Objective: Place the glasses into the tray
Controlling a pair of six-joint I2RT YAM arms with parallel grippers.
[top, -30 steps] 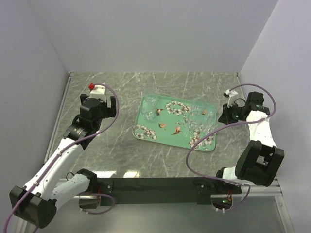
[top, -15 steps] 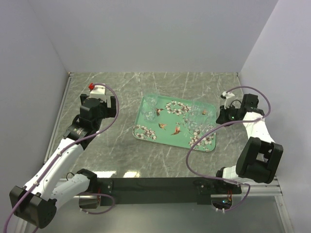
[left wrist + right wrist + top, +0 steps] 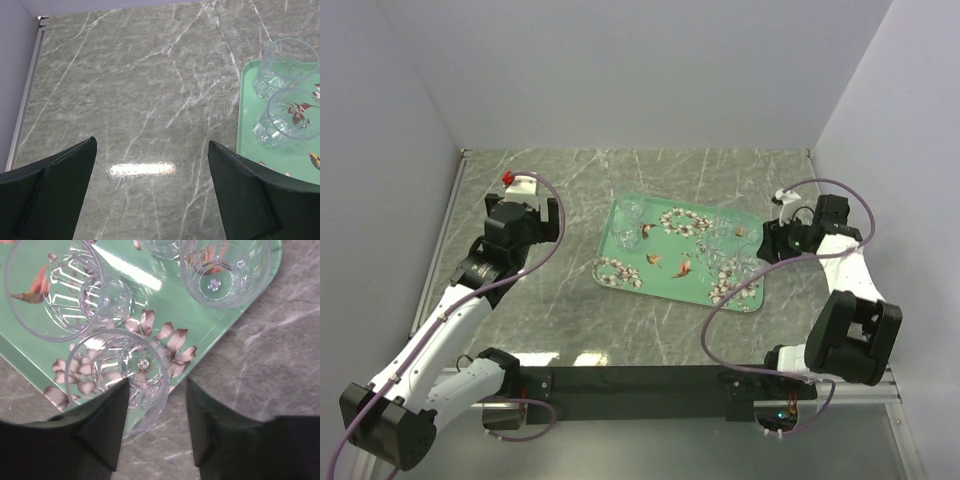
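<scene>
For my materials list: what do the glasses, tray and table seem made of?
The glasses: clear, faceted; glass or hard plastic. The tray: glossy mint-green, printed blossoms; probably plastic. The table: veined grey-green stone look, polished, reflecting a lamp; maybe laminate.

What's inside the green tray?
Clear glasses stand in the tray: two at its left end, at least three at its right end. Painted flowers and birds show between them. The right gripper covers part of one glass.
</scene>
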